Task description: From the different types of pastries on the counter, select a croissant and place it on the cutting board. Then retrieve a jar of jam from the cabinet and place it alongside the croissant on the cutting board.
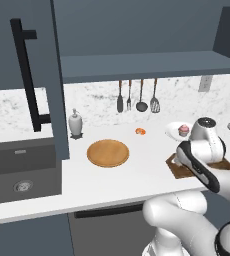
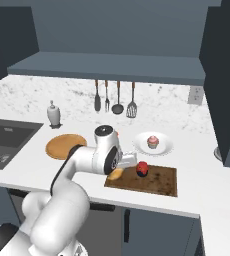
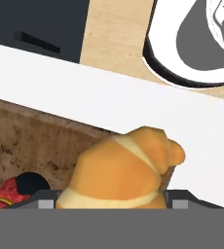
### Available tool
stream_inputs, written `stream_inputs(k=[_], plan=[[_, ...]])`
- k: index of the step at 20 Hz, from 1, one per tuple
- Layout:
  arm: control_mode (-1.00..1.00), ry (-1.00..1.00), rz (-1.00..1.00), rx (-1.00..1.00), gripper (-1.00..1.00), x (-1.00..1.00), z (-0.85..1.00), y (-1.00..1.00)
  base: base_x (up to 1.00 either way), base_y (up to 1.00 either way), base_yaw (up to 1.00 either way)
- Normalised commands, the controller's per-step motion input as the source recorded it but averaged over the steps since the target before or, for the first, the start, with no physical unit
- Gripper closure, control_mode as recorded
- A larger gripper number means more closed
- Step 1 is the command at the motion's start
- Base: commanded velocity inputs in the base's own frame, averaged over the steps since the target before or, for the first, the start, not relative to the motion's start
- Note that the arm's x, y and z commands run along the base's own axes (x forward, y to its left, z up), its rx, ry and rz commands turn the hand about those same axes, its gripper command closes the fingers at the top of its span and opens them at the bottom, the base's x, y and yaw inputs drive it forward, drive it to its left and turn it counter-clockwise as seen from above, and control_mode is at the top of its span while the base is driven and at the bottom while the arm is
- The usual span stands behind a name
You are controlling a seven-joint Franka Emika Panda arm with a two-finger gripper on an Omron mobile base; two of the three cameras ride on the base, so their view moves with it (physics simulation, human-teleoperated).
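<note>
The croissant [image 2: 116, 174] is seen lying at the left edge of the cutting board [image 2: 162, 181], with the jar of jam [image 2: 142, 169] just beside it at about three o'clock, also on the board. Both task items are judged to be in place. In the hand view the croissant [image 3: 126, 170] is found at six o'clock, close against the gripper [image 3: 116, 202], and the jar [image 3: 14, 190] at eight o'clock. The jaws are spread, since the fingertips are seen wide apart with the pastry between them.

The croissant is judged light, soft and flaky; it would be crushed by a hard squeeze and is best taken gently across its thick middle. The jar is judged stiff, smooth and somewhat slippery, heavier than the pastry, and best held around its body below the black lid.

The cupcake [image 2: 152, 142] is left on its white plate [image 2: 166, 148] at twelve o'clock from the board.
</note>
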Motion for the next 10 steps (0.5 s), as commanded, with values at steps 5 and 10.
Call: stream_inputs(k=[5,10], plan=[[-1.00,0.00,0.00,0.01,1.00,0.16,0.00,-0.02,0.00,0.00,0.00],[-1.00,0.00,0.00,0.07,1.00,0.30,-0.17,-0.16,0.00,0.00,0.00]])
